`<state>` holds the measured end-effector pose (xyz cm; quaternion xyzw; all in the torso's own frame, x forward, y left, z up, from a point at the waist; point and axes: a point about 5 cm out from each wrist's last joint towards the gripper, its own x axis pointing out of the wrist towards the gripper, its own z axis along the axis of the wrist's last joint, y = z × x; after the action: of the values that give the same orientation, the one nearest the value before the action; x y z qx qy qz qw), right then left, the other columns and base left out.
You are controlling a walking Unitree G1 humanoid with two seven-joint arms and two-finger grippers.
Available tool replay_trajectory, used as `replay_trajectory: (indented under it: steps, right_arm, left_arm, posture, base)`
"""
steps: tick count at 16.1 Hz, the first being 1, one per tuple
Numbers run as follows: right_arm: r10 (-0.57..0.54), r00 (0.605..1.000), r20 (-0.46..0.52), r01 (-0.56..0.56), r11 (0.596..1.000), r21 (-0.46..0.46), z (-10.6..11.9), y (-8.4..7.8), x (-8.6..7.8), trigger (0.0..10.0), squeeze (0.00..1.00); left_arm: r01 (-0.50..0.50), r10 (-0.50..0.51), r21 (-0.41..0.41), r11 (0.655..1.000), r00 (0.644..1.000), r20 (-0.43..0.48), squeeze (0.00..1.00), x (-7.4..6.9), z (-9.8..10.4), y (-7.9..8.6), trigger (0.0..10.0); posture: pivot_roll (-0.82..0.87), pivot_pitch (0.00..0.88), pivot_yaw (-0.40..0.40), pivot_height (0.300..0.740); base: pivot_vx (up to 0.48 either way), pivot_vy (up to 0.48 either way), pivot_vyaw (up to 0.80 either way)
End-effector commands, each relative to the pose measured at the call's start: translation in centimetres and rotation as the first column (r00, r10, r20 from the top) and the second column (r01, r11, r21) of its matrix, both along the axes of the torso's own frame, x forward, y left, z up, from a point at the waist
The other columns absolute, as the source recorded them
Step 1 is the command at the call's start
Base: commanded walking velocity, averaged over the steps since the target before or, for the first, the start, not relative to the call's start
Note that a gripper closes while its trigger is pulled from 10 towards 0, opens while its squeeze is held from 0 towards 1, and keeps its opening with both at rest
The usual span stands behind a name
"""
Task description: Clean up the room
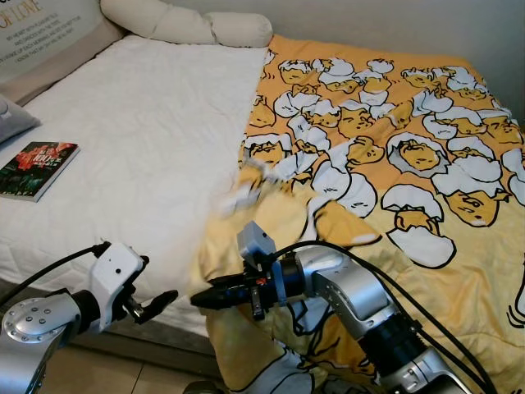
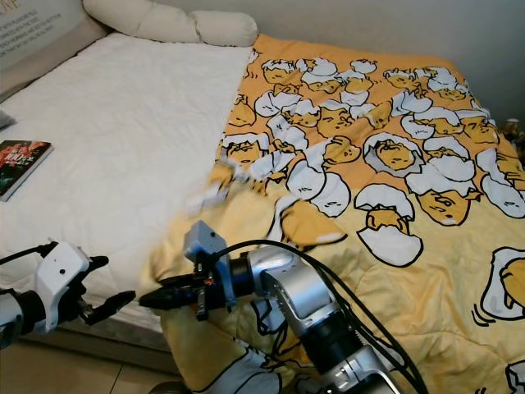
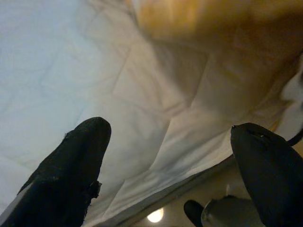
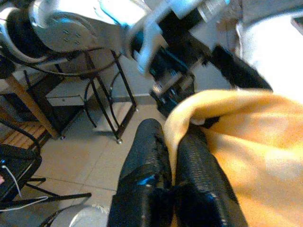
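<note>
Right claw (image 1: 205,300) pinches the yellow blanket's (image 1: 394,164) corner at lower centre; left claw (image 1: 160,305) gapes empty. White mattress (image 1: 139,148) remains half uncovered; book (image 1: 37,170) unshelved.

Head stereo pair plus two wrist cameras.
Both eye views look down on the bed (image 1: 148,148); wrist views sit close, along black fingers (image 3: 71,165), sharing the yellow blanket (image 4: 255,142).
</note>
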<state>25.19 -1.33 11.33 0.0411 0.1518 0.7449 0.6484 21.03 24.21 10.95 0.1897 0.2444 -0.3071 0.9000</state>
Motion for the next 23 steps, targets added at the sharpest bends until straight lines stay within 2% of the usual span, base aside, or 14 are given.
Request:
replay_trajectory:
  steps: [1,6,8,9,10,11,12,13,14,15,18,19,20,23]
  right_arm:
    - [-0.040,0.999,0.015,0.040,0.999,-0.010,0.1,-0.4,0.1,10.0,1.00]
    - [-0.157,0.987,0.027,0.157,0.988,0.013,0.6,-2.0,1.5,10.0,1.00]
    - [-0.251,0.967,0.044,0.246,0.965,0.092,1.8,-3.0,2.2,10.0,1.00]
    - [-0.444,0.895,0.050,0.431,0.887,0.166,3.0,-4.7,3.4,10.0,1.00]
    - [-0.510,0.858,0.055,0.499,0.855,0.141,2.9,-5.8,3.7,10.0,1.00]
    - [-0.619,0.779,0.098,0.610,0.785,0.112,2.3,-7.3,4.0,10.0,1.00]
    - [-0.715,0.683,0.150,0.709,0.698,0.099,1.7,-8.8,4.1,10.0,1.00]
    - [-0.814,0.567,0.123,0.816,0.576,0.048,0.4,-10.3,4.2,10.0,1.00]
    - [-0.866,0.489,0.106,0.868,0.495,0.040,-0.2,-11.2,4.0,10.0,1.00]
    - [-0.926,0.368,0.081,0.928,0.372,0.039,-0.9,-12.4,3.5,10.0,1.00]
    - [-0.989,0.146,0.000,0.989,0.146,-0.016,-2.6,-13.6,2.3,10.0,1.00]
    - [-0.990,0.139,0.001,0.990,0.139,-0.025,-2.9,-13.5,2.0,10.0,1.00]
    - [-0.994,0.112,-0.001,0.992,0.111,-0.052,-3.6,-13.4,1.5,10.0,1.00]
    - [-0.999,0.052,0.003,0.996,0.052,-0.070,-3.9,-13.7,1.6,10.0,1.00]
  left_arm:
    - [0.017,-0.017,-0.003,1.000,1.000,0.008,0.77,0.1,0.4,-0.4,10.0]
    - [0.026,-0.026,-0.018,0.999,1.000,0.011,0.77,0.3,0.4,-0.9,10.0]
    - [0.013,-0.013,-0.022,1.000,1.000,0.024,0.77,0.5,0.3,-0.7,10.0]
    - [-0.021,0.022,-0.033,0.999,0.999,0.045,0.77,0.9,0.0,-0.8,10.0]
    - [-0.050,0.053,-0.042,0.998,0.996,0.066,0.77,1.2,-0.2,-1.1,10.0]
    - [-0.081,0.089,-0.081,0.993,0.990,0.107,0.77,1.9,0.0,-1.7,10.0]
    - [-0.102,0.120,-0.128,0.986,0.982,0.143,0.78,2.5,0.2,-2.4,10.0]
    - [-0.128,0.152,-0.152,0.980,0.976,0.159,0.77,3.0,0.2,-2.9,10.0]
    - [-0.147,0.174,-0.160,0.976,0.970,0.168,0.77,3.2,0.1,-3.1,10.0]
    - [-0.170,0.203,-0.178,0.969,0.962,0.184,0.77,3.5,0.0,-3.5,10.0]
    - [-0.226,0.273,-0.209,0.951,0.934,0.232,0.77,3.6,0.0,-4.0,10.0]
    - [-0.228,0.276,-0.211,0.950,0.933,0.231,0.77,3.6,0.0,-4.1,10.0]
    - [-0.240,0.287,-0.211,0.948,0.929,0.233,0.77,3.5,-0.1,-4.2,10.0]
    - [-0.277,0.327,-0.215,0.936,0.912,0.249,0.77,3.6,0.2,-3.8,10.0]
  posture:
    - [0.22,0.000,-0.010,0.740]
    - [0.21,0.000,-0.018,0.740]
    - [0.20,0.000,-0.013,0.740]
    - [0.16,0.000,-0.005,0.740]
    - [0.14,0.000,0.001,0.740]
    - [0.12,0.000,0.002,0.740]
    - [0.11,0.000,0.004,0.740]
    - [0.09,0.000,0.002,0.740]
    - [0.09,0.000,0.001,0.740]
    - [0.08,0.000,0.001,0.740]
    - [0.08,0.000,0.000,0.740]
    - [0.08,0.000,0.001,0.740]
    - [0.09,0.000,0.000,0.740]
    - [0.10,0.000,0.000,0.740]
  base:
    - [0.000,0.000,0.00]
    - [0.000,0.000,0.00]
    - [0.000,0.000,0.00]
    - [0.000,0.000,0.00]
    - [0.000,0.000,0.00]
    - [0.000,0.000,0.00]
    - [0.000,0.000,0.00]
    - [0.000,0.000,0.00]
    - [0.000,0.000,0.00]
    - [0.000,0.000,0.00]
    - [0.000,0.284,-0.14]
    - [0.000,0.285,-0.50]
    - [0.000,0.292,-0.51]
    - [0.000,0.289,0.00]
